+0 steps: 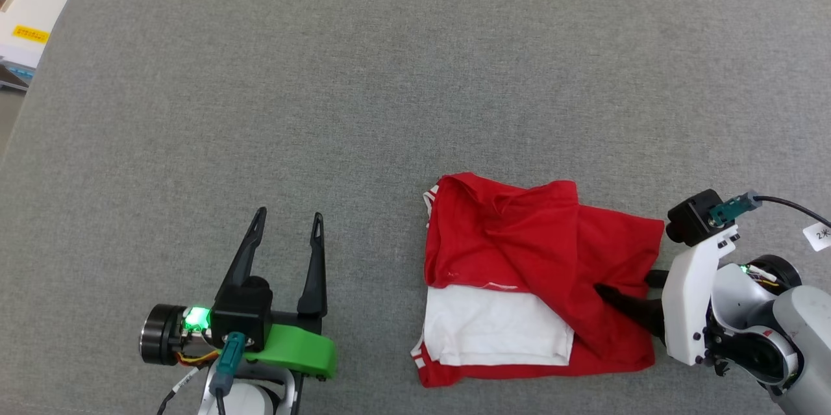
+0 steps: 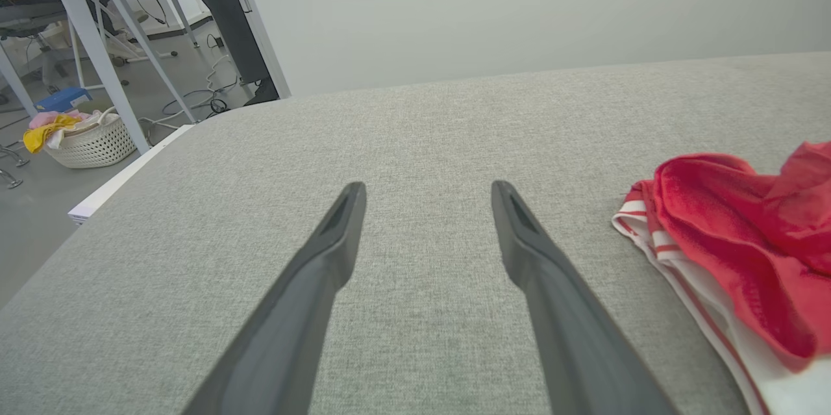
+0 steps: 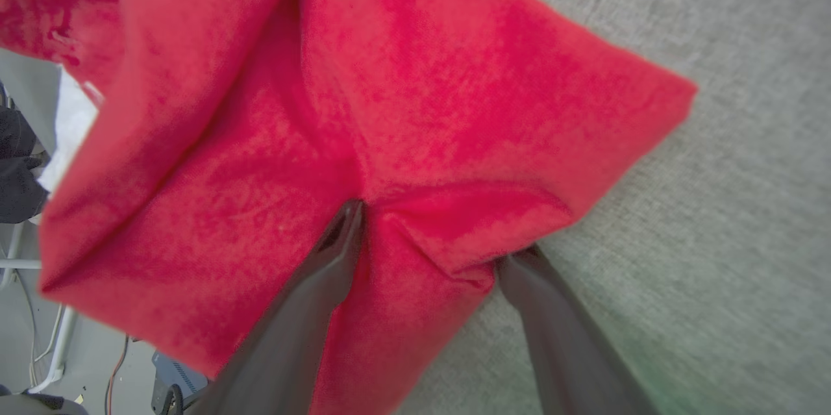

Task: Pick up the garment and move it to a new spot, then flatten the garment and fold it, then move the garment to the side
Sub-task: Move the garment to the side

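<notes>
Your right gripper (image 1: 623, 284) has its jaws spread wide and they grasp nothing yet. In the right wrist view one finger lies on top of the red cloth and the tip of the other goes under the cloth edge, so a small ridge of the garment (image 3: 389, 77) stands between them. The garment (image 1: 513, 239) lies on the grey desk (image 1: 324, 77) as a rough folded packet, directly ahead of these jaws, with its white part on the side far from them.

Your left gripper (image 1: 289, 213) is released too and holds nothing, with only bare desk between its jaws. The garment (image 2: 746, 239) is off to their right, apart from them.

I judge that the fold is mostly made, so the step in hand is probably to take the packet and move it aside. To do it well:

- Push the right jaws deeper first, so that all layers come between them and not only the top flap.
- Keep the lower finger flat against the desk.
- Close firmly, lift only a little, and travel slowly.

A grip at one edge may let the white side hang and open. If so, let the left jaws take the edge nearest to them.
</notes>
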{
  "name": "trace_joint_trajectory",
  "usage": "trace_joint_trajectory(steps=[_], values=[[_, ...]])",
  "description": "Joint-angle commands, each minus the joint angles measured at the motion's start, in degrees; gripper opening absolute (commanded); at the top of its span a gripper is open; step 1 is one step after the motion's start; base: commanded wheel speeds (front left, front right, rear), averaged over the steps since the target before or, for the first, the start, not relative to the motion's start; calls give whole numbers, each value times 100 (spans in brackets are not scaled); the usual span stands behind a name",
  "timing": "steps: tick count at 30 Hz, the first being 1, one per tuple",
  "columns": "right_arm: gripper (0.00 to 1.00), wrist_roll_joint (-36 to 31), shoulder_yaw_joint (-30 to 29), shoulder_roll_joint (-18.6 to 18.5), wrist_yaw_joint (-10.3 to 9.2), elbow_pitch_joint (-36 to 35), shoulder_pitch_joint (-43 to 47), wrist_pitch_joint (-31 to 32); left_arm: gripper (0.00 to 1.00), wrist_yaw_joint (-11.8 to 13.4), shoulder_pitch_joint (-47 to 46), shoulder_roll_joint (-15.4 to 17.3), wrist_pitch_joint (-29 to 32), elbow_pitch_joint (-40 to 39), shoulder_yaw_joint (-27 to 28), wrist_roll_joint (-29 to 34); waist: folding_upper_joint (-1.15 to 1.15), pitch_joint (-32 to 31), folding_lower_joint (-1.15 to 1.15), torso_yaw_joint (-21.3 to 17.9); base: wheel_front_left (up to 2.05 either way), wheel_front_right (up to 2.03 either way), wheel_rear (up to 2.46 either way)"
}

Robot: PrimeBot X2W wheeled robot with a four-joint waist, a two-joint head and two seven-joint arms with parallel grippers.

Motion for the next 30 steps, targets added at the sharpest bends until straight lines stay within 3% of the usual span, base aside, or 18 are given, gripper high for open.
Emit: trace_joint_trajectory(steps=[1, 2, 15, 23, 25, 26, 30], values=[[4, 69, 329, 205, -6, 257, 159, -53, 100, 10, -50, -29, -34, 18, 14, 31, 0, -46, 0, -35, 0, 0, 0], [0, 80, 348, 174, -6, 237, 120, -142, 100, 13, -36, -30, -34, 26, 17, 29, 0, -70, 0, -51, 0, 0, 0], [0, -497, 380, -625, -6, -434, -676, -1223, 100, 16, 170, -17, -34, 40, 41, 21, 0, -449, 0, -638, 0, 0, 0], [0, -1071, 403, -1153, -6, -941, -953, -1393, 100, 45, 265, 30, -34, -35, 116, 34, 0, -460, 0, -1443, 0, 0, 0], [0, -1162, 380, -1209, -6, -999, -980, -1428, 100, 46, 260, 50, -34, -66, 130, 44, 0, -436, 0, -1619, 0, 0, 0], [0, -1172, 271, -1227, -6, -1060, -994, -1494, 100, 40, 234, 106, -34, -116, 150, 71, 0, -364, 0, -1914, 0, 0, 0], [0, -1188, 104, -1244, -6, -1087, -1025, -1577, 100, 30, 148, 212, -34, -193, 188, 109, 0, -179, 0, -2219, 0, 0, 0]])
